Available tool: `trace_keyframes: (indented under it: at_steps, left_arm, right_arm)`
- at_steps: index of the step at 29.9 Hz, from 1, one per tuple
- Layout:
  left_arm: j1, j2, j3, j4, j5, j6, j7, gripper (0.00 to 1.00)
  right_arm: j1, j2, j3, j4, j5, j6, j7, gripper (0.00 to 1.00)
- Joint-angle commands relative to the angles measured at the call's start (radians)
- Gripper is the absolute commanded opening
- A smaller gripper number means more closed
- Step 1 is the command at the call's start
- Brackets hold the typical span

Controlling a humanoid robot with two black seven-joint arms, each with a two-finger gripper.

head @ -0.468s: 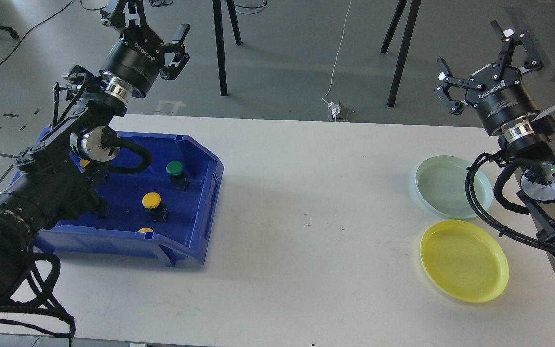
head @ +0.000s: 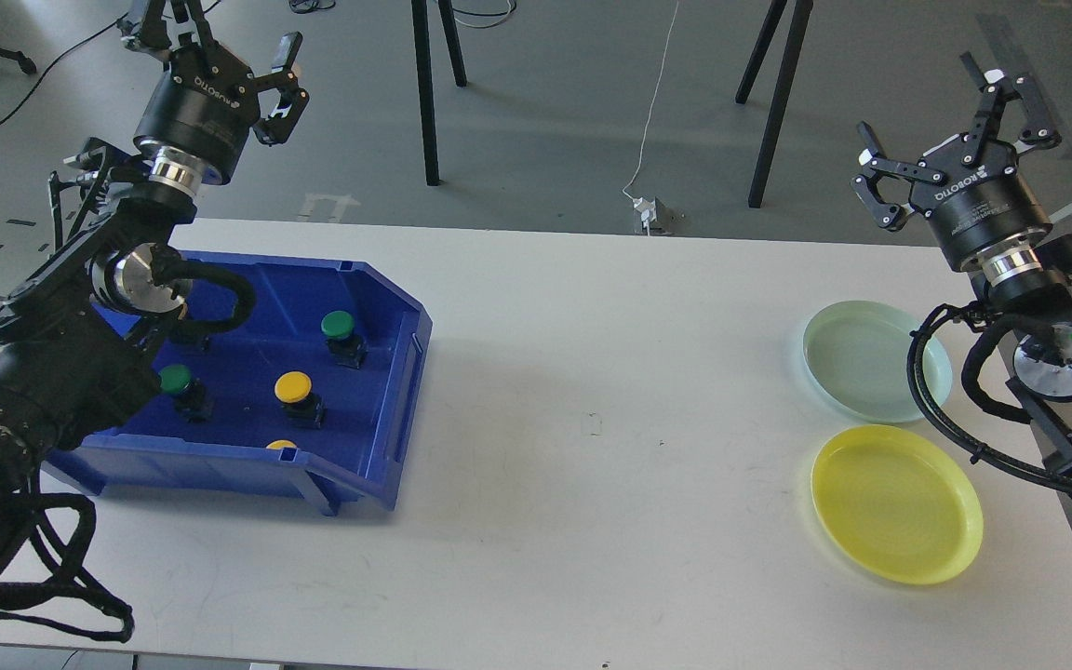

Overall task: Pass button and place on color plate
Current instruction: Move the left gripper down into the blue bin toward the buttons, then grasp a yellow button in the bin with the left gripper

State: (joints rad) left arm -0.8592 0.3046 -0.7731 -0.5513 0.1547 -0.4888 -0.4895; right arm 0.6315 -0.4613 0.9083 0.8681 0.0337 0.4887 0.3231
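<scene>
Blue bin [head: 387, 372] at the surface's [head: 592, 521] left edge holds every button [head: 293, 386]. Both the left gripper [head: 210, 37] and right gripper [head: 950, 116] are raised, wide open, empty. Risk: bin walls could obstruct the descent, causing a missed grasp.

Two black arms, silver rings at wrists, looped black cables. Left gripper [head: 210, 42], right gripper [head: 950, 121]: white ROBOTIQ lettering. Green light near right wrist.
</scene>
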Motion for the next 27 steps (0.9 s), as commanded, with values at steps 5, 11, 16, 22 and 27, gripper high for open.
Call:
trace_keyframes:
  at_steps: [5, 11, 16, 22, 27]
  left_arm:
    - [0.143, 0.092, -0.135, -0.296, 0.000, 0.000, 0.001, 1.00]
    - [0.164, 0.350, -0.089, -0.588, 0.429, 0.000, 0.001, 1.00]
    - [0.140, 0.591, 0.145, -0.759, 0.872, 0.000, 0.001, 1.00]
    - [0.022, 0.743, 0.400, -0.782, 1.264, 0.000, 0.001, 1.00]
    - [0.025, 0.751, 0.466, -0.734, 1.554, 0.000, 0.001, 0.99]
  right_arm:
    - [0.007, 0.006, 0.032, 0.003, 0.000, 0.000, 0.001, 0.99]
    - [-0.004, 0.004, 0.050, -0.003, 0.000, 0.000, 0.001, 0.99]
    - [-0.036, 0.004, 0.047, -0.003, 0.000, 0.000, 0.002, 0.99]
    - [-0.058, 0.004, 0.049, -0.003, 0.000, 0.000, 0.002, 0.99]
    - [-0.082, 0.006, 0.049, -0.003, 0.000, 0.000, 0.002, 0.99]
